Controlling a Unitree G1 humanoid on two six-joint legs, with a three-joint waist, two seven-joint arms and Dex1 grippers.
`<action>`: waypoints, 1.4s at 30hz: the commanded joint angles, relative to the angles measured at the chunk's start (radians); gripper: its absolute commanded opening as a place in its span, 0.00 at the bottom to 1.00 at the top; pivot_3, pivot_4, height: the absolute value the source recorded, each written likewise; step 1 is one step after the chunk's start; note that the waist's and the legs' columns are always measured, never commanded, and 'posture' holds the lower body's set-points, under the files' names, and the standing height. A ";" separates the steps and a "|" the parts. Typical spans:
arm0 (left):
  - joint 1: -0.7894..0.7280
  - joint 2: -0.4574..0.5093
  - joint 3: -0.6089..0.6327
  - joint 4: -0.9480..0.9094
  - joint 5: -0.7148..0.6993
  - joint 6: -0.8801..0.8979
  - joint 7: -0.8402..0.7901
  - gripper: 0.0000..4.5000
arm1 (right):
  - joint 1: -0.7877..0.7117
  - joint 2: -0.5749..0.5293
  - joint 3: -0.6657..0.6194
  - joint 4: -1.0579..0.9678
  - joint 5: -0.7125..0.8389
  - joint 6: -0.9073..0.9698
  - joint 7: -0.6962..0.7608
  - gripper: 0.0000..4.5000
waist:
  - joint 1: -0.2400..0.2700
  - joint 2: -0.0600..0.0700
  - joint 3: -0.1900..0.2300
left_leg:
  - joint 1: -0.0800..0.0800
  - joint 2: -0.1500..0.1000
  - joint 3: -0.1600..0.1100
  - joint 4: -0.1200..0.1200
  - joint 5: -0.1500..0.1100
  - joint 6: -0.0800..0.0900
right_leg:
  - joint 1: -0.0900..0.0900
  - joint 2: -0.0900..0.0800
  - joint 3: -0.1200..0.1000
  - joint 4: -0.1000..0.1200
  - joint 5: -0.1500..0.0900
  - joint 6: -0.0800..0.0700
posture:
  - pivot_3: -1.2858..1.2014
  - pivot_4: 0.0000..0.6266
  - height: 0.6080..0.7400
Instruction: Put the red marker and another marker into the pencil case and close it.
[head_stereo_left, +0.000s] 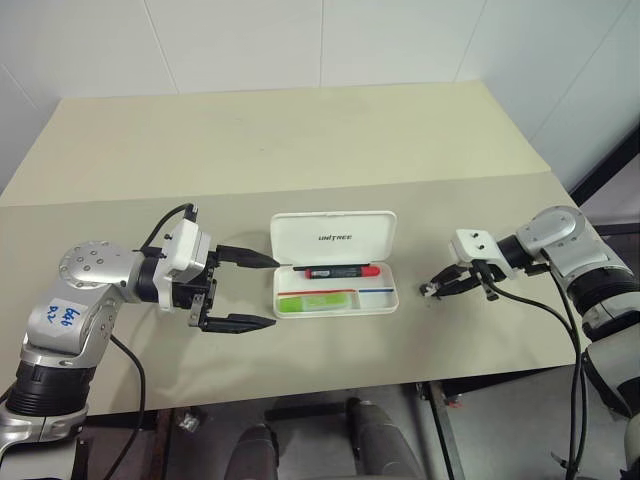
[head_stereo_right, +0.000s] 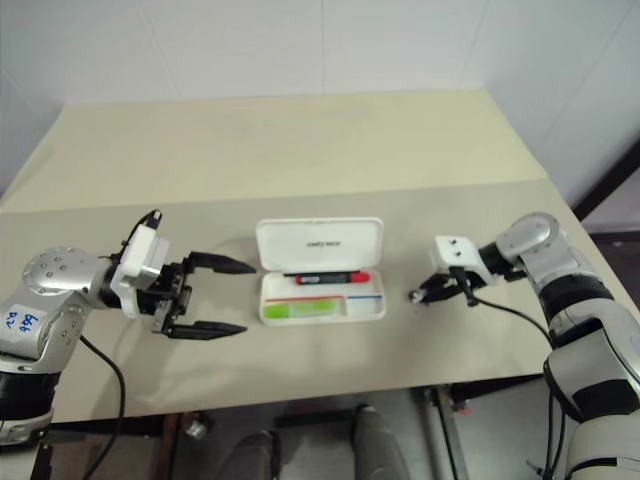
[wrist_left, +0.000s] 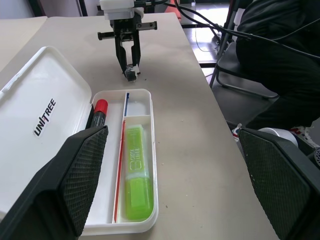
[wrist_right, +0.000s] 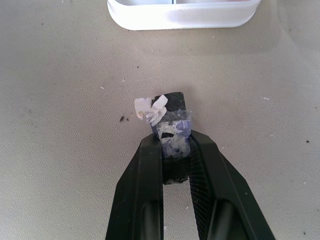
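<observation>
Both markers already lie in the pencil case (head_stereo_left: 335, 290): the red marker (head_stereo_left: 340, 271) in the far compartment, the green highlighter (head_stereo_left: 318, 301) in the near one. The lid stands open, hinged on the far side, so closing is still to come.

Your left gripper (head_stereo_left: 245, 290) waits just left of the case, jaws wide and pointing right at it. Your right gripper (wrist_right: 175, 167) sits on the table (head_stereo_left: 300, 150) to the right of the case, apart from it, jaws narrowed onto a small dark block (wrist_right: 172, 117) with scraps of white and bluish tape.

Next, I'd judge, you need to carry the block over to the case with your right gripper and put it in.

What that block is I can't make out. In the left wrist view a finger (wrist_left: 70, 180) covers the red marker's barrel.
</observation>
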 joint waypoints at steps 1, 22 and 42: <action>-0.011 0.015 0.030 -0.011 -0.041 -0.010 -0.026 1.00 | 0.006 -0.016 -0.045 0.001 0.019 0.008 0.067 0.08 | 0.000 0.000 0.000 | 0.000 0.000 0.000 0.000 0.000 0.000 | 0.000 0.000 0.000 0.000 0.000 0.000 | 0.52 0.24 1.00; 0.006 -0.008 0.068 0.105 -0.084 -0.078 -0.111 1.00 | 0.437 -0.060 -0.523 -1.074 0.253 0.700 -0.270 0.08 | 0.006 0.001 0.001 | -0.001 0.000 0.000 0.000 0.000 0.000 | -0.001 0.000 0.000 0.000 -0.007 -0.012 | 0.52 0.24 1.00; -0.027 -0.029 0.039 0.141 -0.074 -0.097 -0.111 1.00 | 0.497 0.046 -0.415 -1.197 0.061 0.799 -0.405 0.08 | 0.006 0.001 0.001 | -0.001 0.000 0.000 -0.001 -0.001 0.001 | -0.001 0.000 0.000 -0.002 -0.007 -0.013 | 0.52 0.24 1.00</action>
